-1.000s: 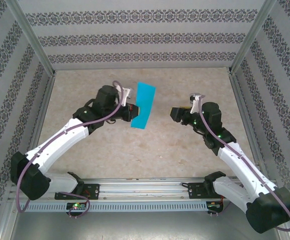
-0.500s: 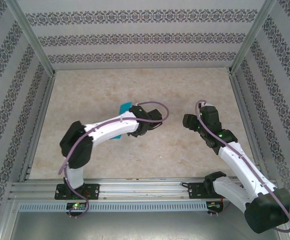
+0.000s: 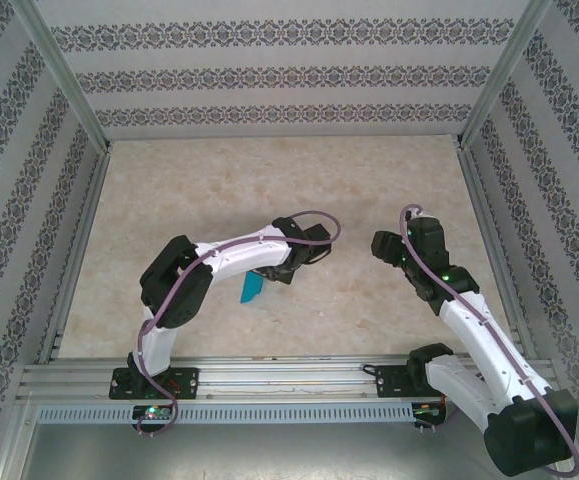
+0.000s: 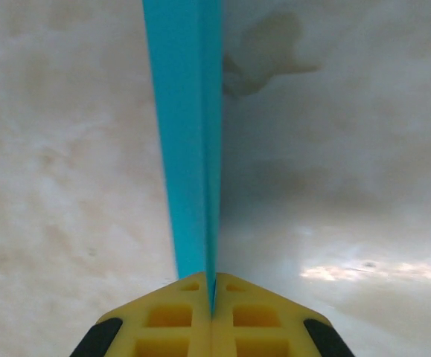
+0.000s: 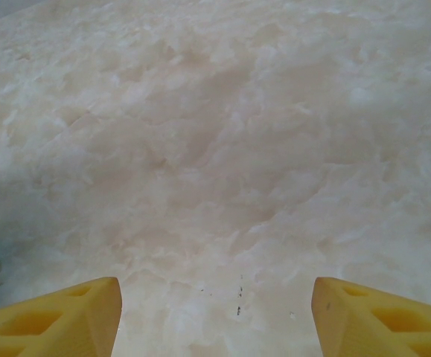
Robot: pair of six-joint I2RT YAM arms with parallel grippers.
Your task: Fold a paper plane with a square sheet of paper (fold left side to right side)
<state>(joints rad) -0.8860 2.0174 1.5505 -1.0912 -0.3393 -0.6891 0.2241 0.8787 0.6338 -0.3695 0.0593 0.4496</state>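
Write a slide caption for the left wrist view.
Left gripper shut on the folded turquoise paper, seen edge-on, pale table behind.

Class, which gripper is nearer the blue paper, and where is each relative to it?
Left. The left gripper is shut on the folded blue paper; the right gripper hangs open over the table, apart from it on its right.

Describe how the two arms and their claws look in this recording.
Both the left arm and right arm have white links with black joints and a purple cable looped along them. The left claw and right claw have yellow fingers with recessed pockets.
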